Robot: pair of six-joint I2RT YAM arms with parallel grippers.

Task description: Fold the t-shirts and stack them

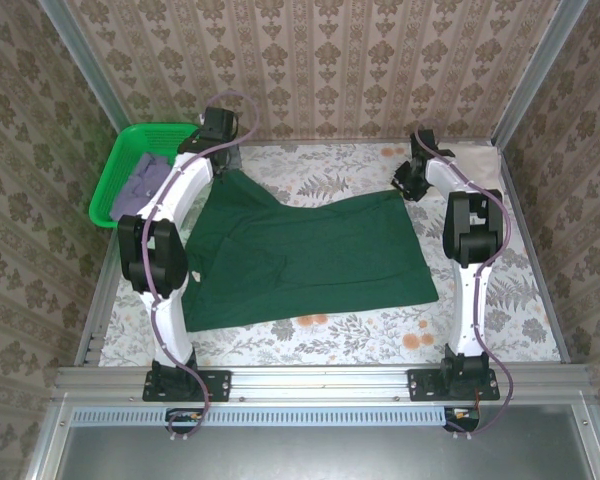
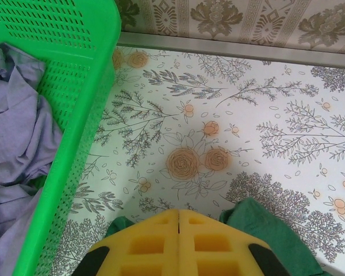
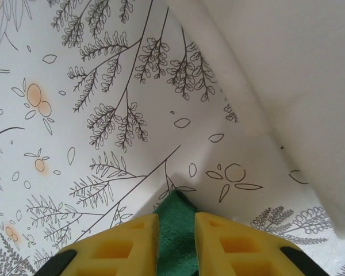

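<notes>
White left arm [image 1: 170, 225] with black joints: stretched toward far-left corner of tabletop [image 1: 380, 335]. Yellow-fingered left gripper [image 2: 178, 214]: pressed flush together, pinching dark green cloth t-shirt [image 1: 310, 250]. White right arm [image 1: 472, 250]: stretched toward far-right corner. Yellow-fingered right gripper [image 3: 177, 219]: narrowly parted, around edge of same shirt.

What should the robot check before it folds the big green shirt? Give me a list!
1. Grip of the right gripper on the dark green t-shirt's corner: not ok yet, its jaws are still parted around the cloth.
2. Grip of the left gripper on that shirt: cannot tell; its jaws are shut, with green cloth on either side.
3. Shirt spread out on the table: ok.
4. Space around the cream-white t-shirt: not ok, it lies close beside the right gripper.
5. The lavender t-shirt tucked in the green basket: ok.
</notes>
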